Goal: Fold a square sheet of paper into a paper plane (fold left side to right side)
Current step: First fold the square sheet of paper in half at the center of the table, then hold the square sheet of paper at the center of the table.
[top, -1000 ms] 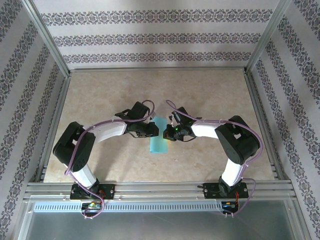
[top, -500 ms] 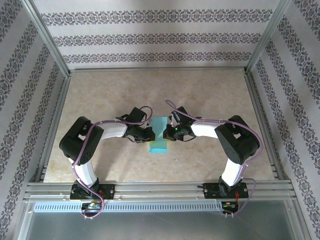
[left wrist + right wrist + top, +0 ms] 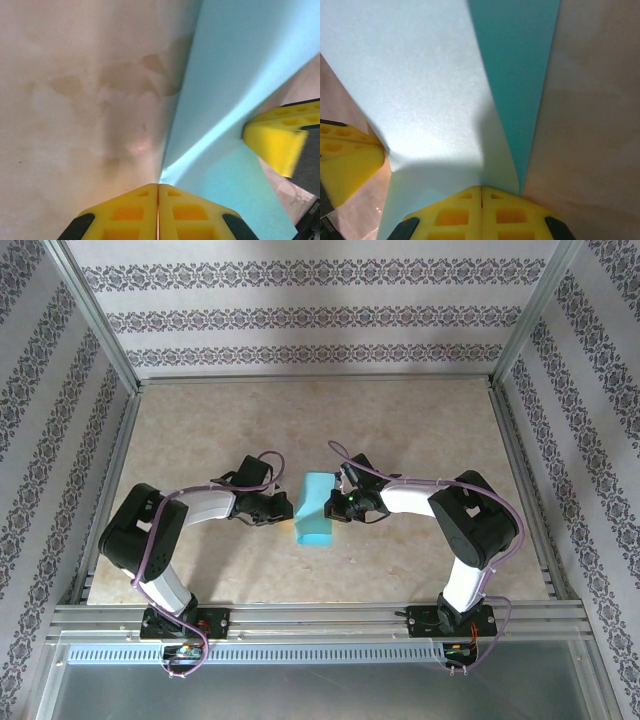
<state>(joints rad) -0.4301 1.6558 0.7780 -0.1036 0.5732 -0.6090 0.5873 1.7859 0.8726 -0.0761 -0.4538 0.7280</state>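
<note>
- Teal sheet of paper [image 3: 315,510] sits at the middle of the beige table [image 3: 200,430]. It is partly raised off the surface between the two grippers, and its long axis runs roughly 12 to 6 o'clock in the overhead view.
- The left gripper [image 3: 282,508] is on the sheet's 9 o'clock side, pointing toward 3 o'clock. In its wrist view the yellow pads [image 3: 125,215] are pressed together with no gap, and the sheet's left edge begins right at their tips.
- The right gripper [image 3: 337,504] is on the sheet's 3 o'clock side, pointing toward 9 o'clock. Its pads [image 3: 515,215] are closed just as tightly, with paper fanning out from the seam toward 12 o'clock.
- The pinch point is hidden inside each seam, so paper between the pads cannot be seen directly. Both grippers probably have hold of an edge, given how the sheet lifts away from both sets of tips.
- The left wrist view shows a finger of the right gripper [image 3: 272,145] against the far side of the sheet, and the right wrist view shows a finger of the left one [image 3: 347,162] likewise. The two grippers are near each other, with the paper spanning between them.
- Judged from the task, the coming move depends on one relation. The left side already lies over at the edge at 3 o'clock, and the fold at 9 o'clock has still to be pressed flat.
- The left gripper is the nearer one for pressing that fold. The right gripper is placed to anchor the other side.
</note>
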